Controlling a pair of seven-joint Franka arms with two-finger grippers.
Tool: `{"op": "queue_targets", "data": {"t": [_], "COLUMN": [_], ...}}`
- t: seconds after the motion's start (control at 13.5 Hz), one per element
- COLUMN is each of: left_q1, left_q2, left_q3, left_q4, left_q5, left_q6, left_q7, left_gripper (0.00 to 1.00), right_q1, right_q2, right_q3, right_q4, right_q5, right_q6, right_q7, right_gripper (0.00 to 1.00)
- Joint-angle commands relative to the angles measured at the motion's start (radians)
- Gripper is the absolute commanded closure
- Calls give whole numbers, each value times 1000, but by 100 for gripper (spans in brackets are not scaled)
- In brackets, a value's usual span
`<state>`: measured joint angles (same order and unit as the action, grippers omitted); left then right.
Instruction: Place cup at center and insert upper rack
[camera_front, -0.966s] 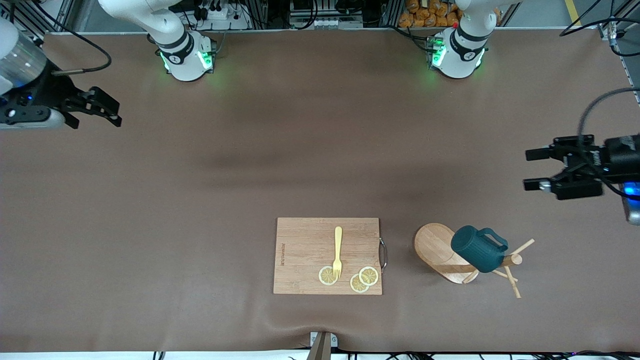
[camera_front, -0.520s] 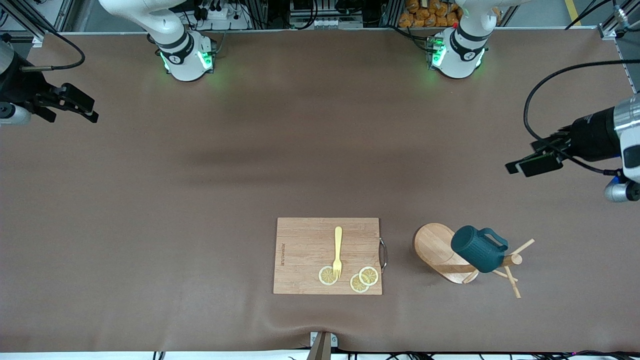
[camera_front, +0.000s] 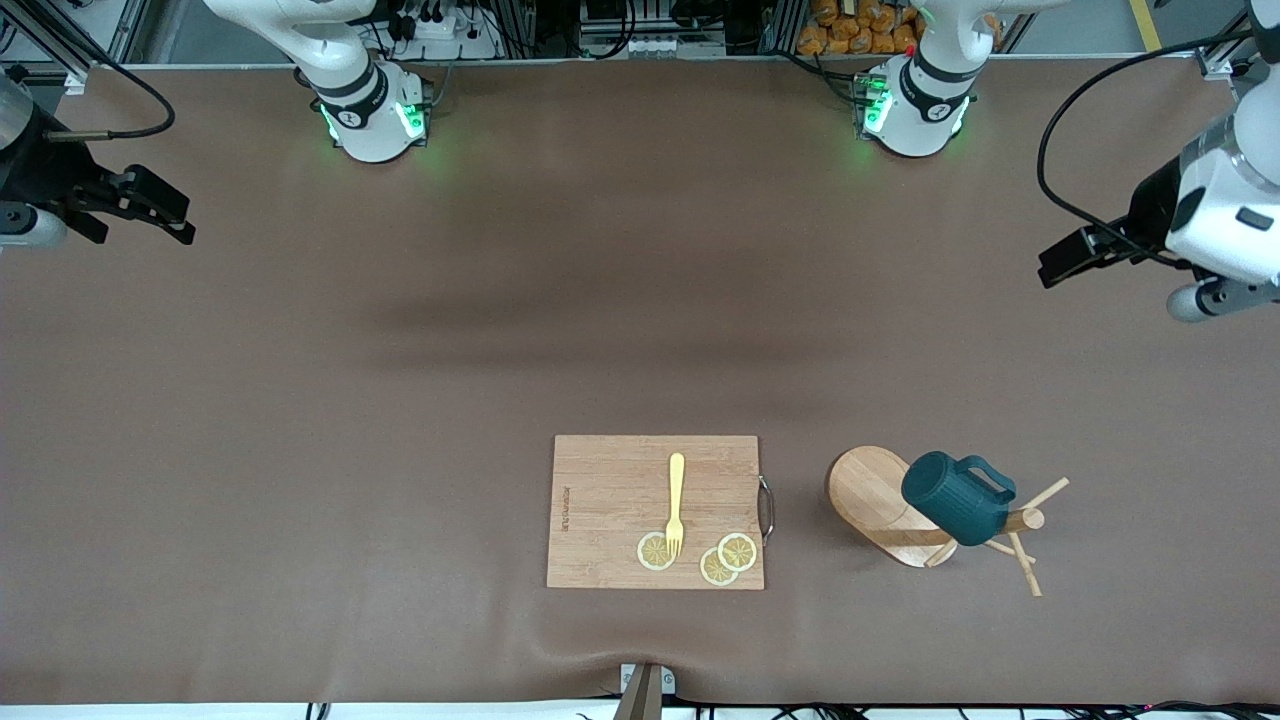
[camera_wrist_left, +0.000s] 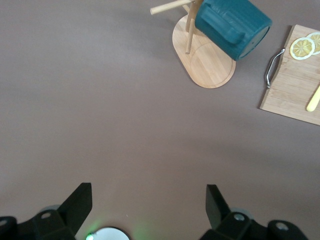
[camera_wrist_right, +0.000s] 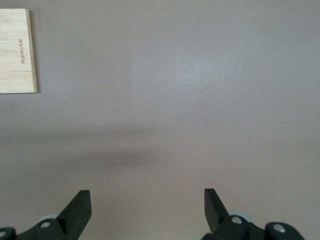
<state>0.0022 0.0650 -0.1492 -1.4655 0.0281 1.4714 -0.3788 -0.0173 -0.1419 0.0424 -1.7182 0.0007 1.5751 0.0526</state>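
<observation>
Desk (camera_front: 300, 420): we see a wide brown surface carrying everything; both arms hang above its two ends.
Cutting board (camera_front: 655, 511): a rectangular wooden board, well apart from both sets of fingers, lying beside the upper rack toward the right arm's end; a metal handle (camera_front: 766, 508) sits on the edge facing the rack.
Upper rack (camera_front: 880, 505): we see the wooden mug tree standing upright, its oval base flat on the desk and its post and pegs rising above it; it stands well apart from the left fingers.
Left gripper (camera_front: 1062, 258): up over the left arm's end of the desk, fingers (camera_wrist_left: 216, 202) spread wide and empty.
Right gripper (camera_front: 150, 205): up over the right arm's end, well apart from every object, fingers (camera_wrist_right: 214, 205) spread wide and empty.
Cup (camera_front: 955, 497): dark teal, hanging tilted on a peg of the standing rack, well apart from both sets of fingers.
Fork (camera_front: 676, 503): yellow, on the board.
Lemon slices (camera_front: 728, 558): three, by the fork's tines.
</observation>
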Motion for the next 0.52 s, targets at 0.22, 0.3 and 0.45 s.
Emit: {"op": "queue_targets", "data": {"t": [0.22,0.3,0.45], "left_q1": [4,4,-4], "left_q2": [-126,-126,-123], "left_q3": [33,37,59], "left_q4": [-174,-173,-168], "left_q5": [9,7,7], "left_q6": [125,127,132], "left_q7": [123,129,173], "left_gripper": [0,0,0], "right_q1": [-139,-136,-135], "right_q2": [-18,-16,-13], "right_q3": [100,100,100], "right_q4": [-11,-11,-11], "right_q5": [53,53,53], "right_q6": [-15,-10,-3], "right_q7": [-51,-46,-45], "right_gripper": [0,0,0]}}
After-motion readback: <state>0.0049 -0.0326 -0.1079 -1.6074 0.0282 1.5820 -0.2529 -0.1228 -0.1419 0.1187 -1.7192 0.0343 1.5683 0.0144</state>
